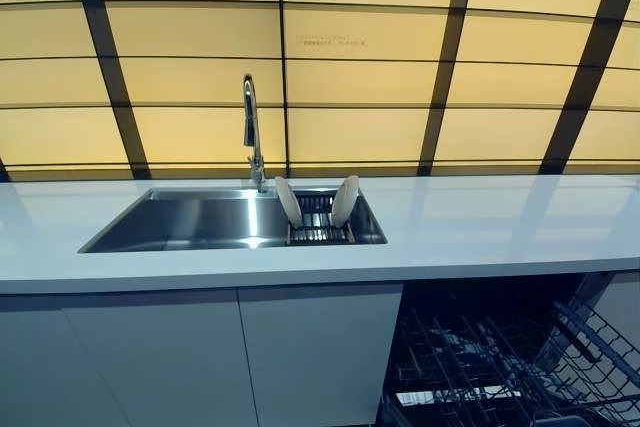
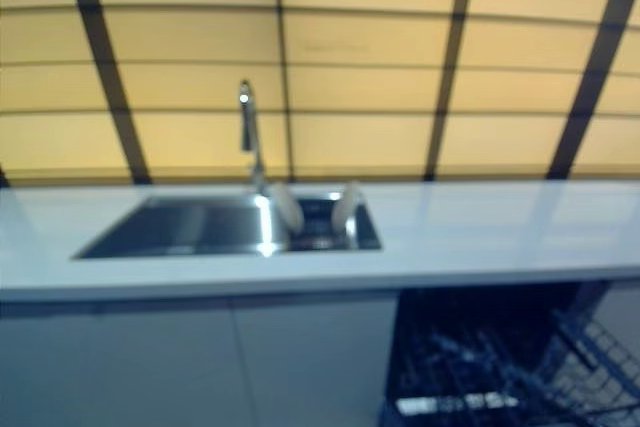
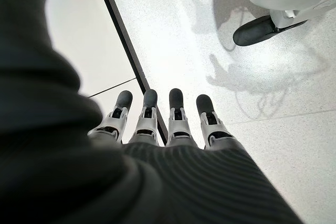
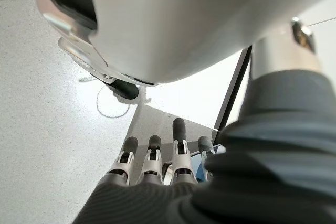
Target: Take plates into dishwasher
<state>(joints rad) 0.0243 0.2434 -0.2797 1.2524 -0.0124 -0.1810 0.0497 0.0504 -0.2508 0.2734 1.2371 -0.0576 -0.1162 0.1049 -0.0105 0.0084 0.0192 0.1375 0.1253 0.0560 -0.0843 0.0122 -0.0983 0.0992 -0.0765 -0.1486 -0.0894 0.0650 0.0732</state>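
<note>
Hanging low, left hand point(image 3: 168, 124) and right hand point(image 4: 157, 166) are empty, fingers straight | plates point(image 1: 289, 201) are standing in sink rack, frame centre | approach edge-on, reaching for dishwasher rack point(image 1: 500, 367) lower right

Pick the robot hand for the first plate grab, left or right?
Right, tentatively. Both plates stand in the rack at the sink's right end, nearest the open dishwasher at lower right. Both hands are empty, fingers straight, hanging toward the floor: left robot hand, right robot hand.
</note>
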